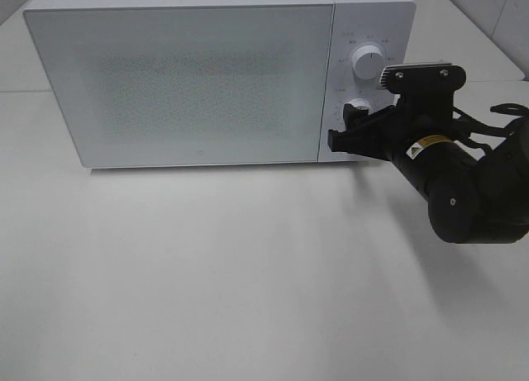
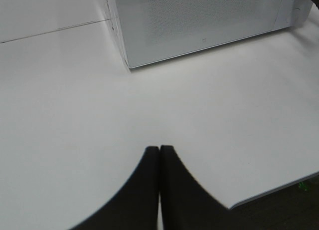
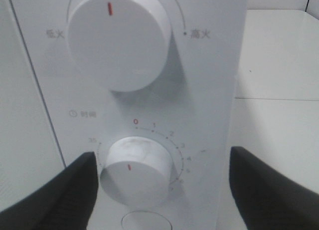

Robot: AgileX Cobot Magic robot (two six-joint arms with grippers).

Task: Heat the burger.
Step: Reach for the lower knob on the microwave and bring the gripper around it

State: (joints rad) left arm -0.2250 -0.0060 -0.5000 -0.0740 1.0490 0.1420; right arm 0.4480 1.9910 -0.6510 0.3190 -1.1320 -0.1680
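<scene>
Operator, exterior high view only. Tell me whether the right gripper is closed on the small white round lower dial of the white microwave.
Observer: No. The right gripper is open, one finger on each side of the small white round lower dial, not visibly touching it.
Operator: Read the dial.
Observer: Its red mark points roughly at the red 0.
Operator: Report the left gripper.
Observer: The left gripper is shut, above the white table in front of the white microwave.

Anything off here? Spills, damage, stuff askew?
Nothing stands out. The microwave stands upright, door shut, with no spill on the table. The right gripper is open either side of the timer knob; the left gripper is shut.
</scene>
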